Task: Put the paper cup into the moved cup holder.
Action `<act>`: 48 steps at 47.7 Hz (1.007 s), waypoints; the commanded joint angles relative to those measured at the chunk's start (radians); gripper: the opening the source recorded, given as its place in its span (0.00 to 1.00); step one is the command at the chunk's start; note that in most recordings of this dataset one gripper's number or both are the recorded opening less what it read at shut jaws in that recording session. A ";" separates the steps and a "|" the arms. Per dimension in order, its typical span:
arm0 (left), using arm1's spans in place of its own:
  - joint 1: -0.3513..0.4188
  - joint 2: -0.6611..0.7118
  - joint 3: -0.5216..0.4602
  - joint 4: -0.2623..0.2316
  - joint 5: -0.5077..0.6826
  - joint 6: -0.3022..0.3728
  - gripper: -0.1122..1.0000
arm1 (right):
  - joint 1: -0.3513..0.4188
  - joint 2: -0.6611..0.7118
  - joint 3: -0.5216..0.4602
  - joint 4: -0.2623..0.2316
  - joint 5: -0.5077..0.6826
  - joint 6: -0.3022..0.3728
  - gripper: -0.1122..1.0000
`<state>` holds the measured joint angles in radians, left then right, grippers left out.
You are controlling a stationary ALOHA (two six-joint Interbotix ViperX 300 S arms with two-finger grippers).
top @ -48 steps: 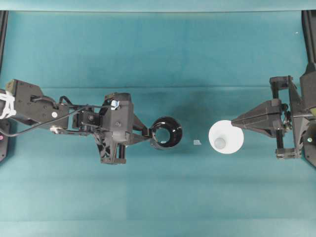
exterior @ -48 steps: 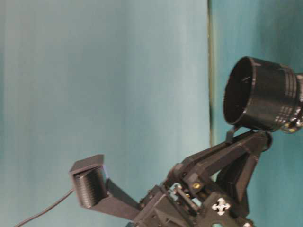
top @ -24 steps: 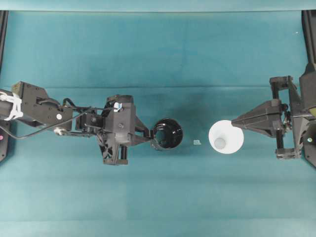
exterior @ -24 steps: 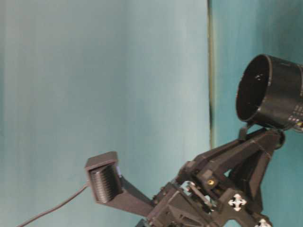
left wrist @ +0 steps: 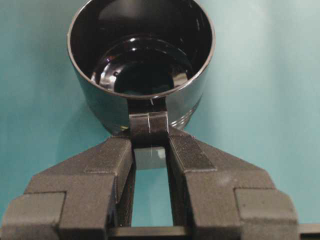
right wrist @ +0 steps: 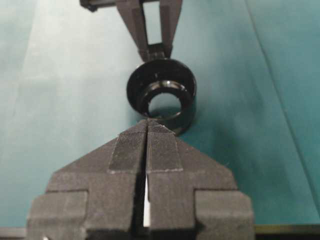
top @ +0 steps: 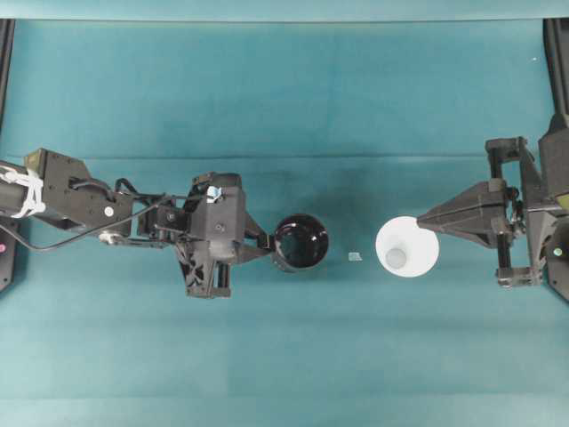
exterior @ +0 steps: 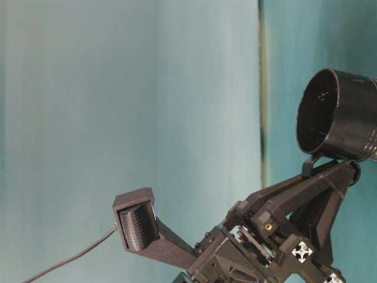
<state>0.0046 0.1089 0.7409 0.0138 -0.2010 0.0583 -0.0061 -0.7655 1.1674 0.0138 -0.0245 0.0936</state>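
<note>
The glossy black cup holder (top: 300, 242) is left of the table's middle, and its open mouth shows in the left wrist view (left wrist: 141, 55). My left gripper (top: 267, 240) is shut on the holder's small side tab (left wrist: 148, 125), one finger on each side. In the table-level view the cup holder (exterior: 336, 115) sits just past my left gripper's fingertips. The white paper cup (top: 407, 246) stands to the right, mouth up. My right gripper (top: 423, 222) is shut on its right rim. In the right wrist view a white sliver of the paper cup (right wrist: 145, 205) shows between my right gripper's (right wrist: 148, 122) pressed fingers, with the cup holder (right wrist: 161, 95) beyond.
A small pale scrap (top: 355, 257) lies on the teal cloth between holder and cup. Black frame rails (top: 5, 53) run along the left and right edges. My left arm's cable (top: 62, 238) trails behind the wrist.
My left gripper has come down slightly with the cup holder. My right gripper and the paper cup have stayed put.
</note>
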 commanded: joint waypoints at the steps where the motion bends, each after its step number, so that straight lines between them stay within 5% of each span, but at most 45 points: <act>1: -0.003 -0.003 -0.009 0.003 -0.005 0.000 0.26 | 0.000 0.003 -0.020 0.002 0.002 0.008 0.08; 13: -0.003 0.003 -0.009 0.003 -0.002 -0.017 0.31 | -0.002 0.003 -0.020 0.002 0.006 0.008 0.08; 22: -0.003 0.006 -0.005 0.003 -0.002 -0.044 0.69 | 0.000 0.005 -0.020 0.002 0.006 0.008 0.08; 29: -0.003 0.003 -0.002 0.003 -0.002 -0.044 0.87 | -0.002 0.005 -0.020 0.002 0.006 0.008 0.08; 41: -0.003 0.000 0.005 0.003 0.002 -0.048 0.85 | -0.002 0.005 -0.025 0.002 0.041 0.018 0.08; 48: -0.003 -0.029 0.018 0.003 0.025 -0.048 0.85 | -0.005 0.014 -0.060 0.009 0.169 0.075 0.08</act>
<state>0.0046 0.1058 0.7593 0.0153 -0.1825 0.0107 -0.0061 -0.7609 1.1474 0.0184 0.0890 0.1381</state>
